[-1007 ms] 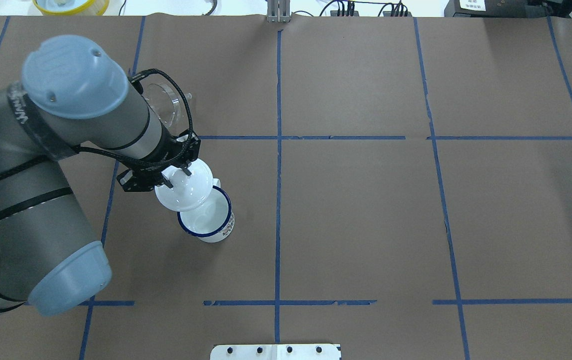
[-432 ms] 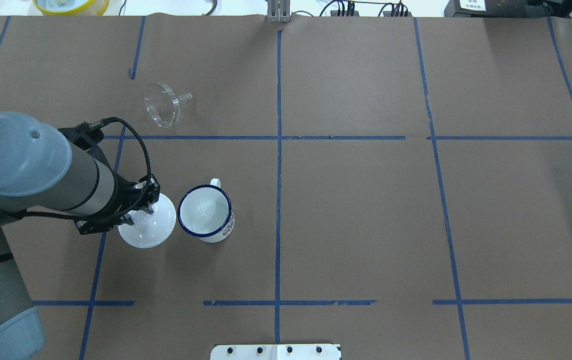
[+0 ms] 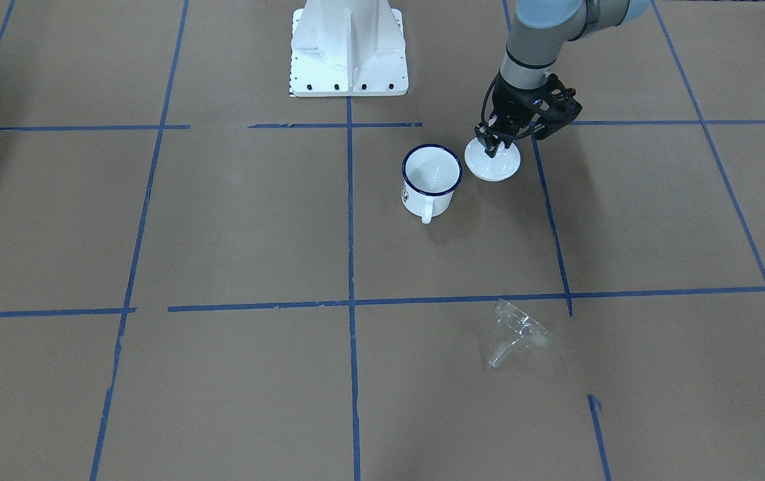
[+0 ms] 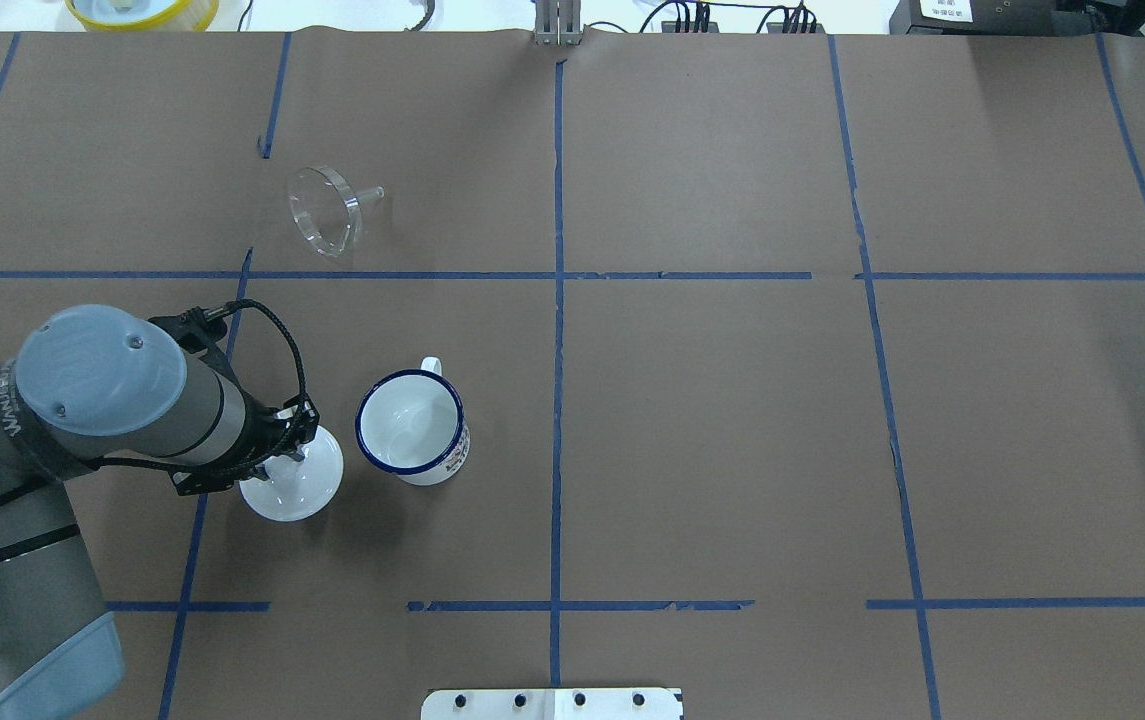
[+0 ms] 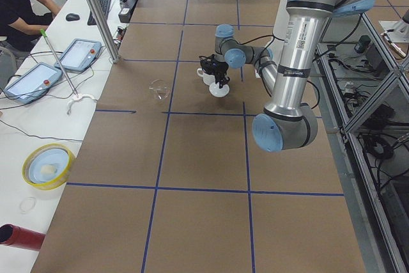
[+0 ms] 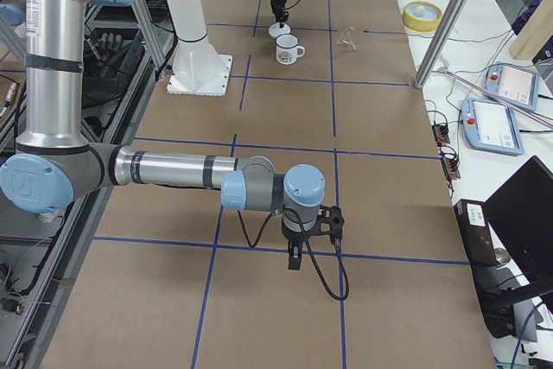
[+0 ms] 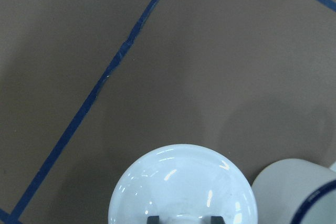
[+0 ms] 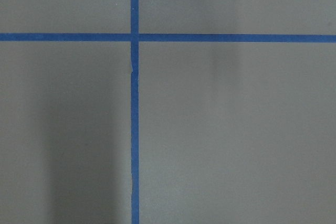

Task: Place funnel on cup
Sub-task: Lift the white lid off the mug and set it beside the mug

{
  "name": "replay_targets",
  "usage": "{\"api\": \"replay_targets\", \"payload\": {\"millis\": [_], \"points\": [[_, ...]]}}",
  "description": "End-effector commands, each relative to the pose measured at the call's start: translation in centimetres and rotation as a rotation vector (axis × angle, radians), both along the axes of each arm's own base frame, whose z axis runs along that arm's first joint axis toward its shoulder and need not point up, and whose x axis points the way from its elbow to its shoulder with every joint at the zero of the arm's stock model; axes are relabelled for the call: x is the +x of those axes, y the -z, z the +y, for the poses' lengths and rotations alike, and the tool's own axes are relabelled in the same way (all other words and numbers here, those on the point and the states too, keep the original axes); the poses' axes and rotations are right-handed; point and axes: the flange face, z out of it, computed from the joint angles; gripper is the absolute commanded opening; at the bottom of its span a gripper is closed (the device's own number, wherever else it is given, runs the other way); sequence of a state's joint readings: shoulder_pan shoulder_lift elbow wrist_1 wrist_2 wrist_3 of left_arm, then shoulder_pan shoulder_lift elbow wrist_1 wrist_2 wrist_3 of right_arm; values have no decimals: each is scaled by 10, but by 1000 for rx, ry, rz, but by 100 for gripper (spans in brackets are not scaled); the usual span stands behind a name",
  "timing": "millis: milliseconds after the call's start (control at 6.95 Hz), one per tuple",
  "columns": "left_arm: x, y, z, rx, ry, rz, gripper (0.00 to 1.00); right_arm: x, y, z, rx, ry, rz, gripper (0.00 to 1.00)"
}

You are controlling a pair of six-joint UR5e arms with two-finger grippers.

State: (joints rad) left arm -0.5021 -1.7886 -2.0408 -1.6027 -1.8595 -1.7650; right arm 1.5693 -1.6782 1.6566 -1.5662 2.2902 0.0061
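Observation:
The clear funnel (image 4: 324, 210) lies on its side on the brown paper, far from the robot, spout pointing right; it also shows in the front view (image 3: 521, 331). The white cup (image 4: 410, 428) with a blue rim stands upright and uncovered (image 3: 430, 180). My left gripper (image 4: 284, 455) is shut on the knob of a round white lid (image 4: 297, 488), held above the table just left of the cup (image 3: 494, 164). The left wrist view shows the lid (image 7: 178, 182) and the cup's edge (image 7: 294, 192). My right gripper (image 6: 294, 258) hangs over the table far away, open.
The robot's white base plate (image 3: 349, 60) sits at the near table edge. A yellow bowl (image 4: 142, 10) stands beyond the far edge. A side bench with tablets (image 5: 80, 54) and an operator runs along the far side. Blue tape lines (image 4: 557, 330) grid the paper.
My left arm carried the lid off the cup's rim, left and toward the robot, then lowered it beside the cup. The funnel, earlier partly hidden by the arm, is in plain view.

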Motion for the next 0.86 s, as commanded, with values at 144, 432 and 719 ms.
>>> {"api": "replay_targets", "payload": {"millis": [144, 432, 719], "points": [[1, -48, 2, 9, -16, 14, 52, 0, 0, 0, 0, 0, 0, 100], [-14, -30, 0, 21, -1, 39, 100, 0, 0, 0, 0, 0, 0, 100], [-47, -11, -37, 27, 93, 46, 100, 0, 0, 0, 0, 0, 0, 100]]}}
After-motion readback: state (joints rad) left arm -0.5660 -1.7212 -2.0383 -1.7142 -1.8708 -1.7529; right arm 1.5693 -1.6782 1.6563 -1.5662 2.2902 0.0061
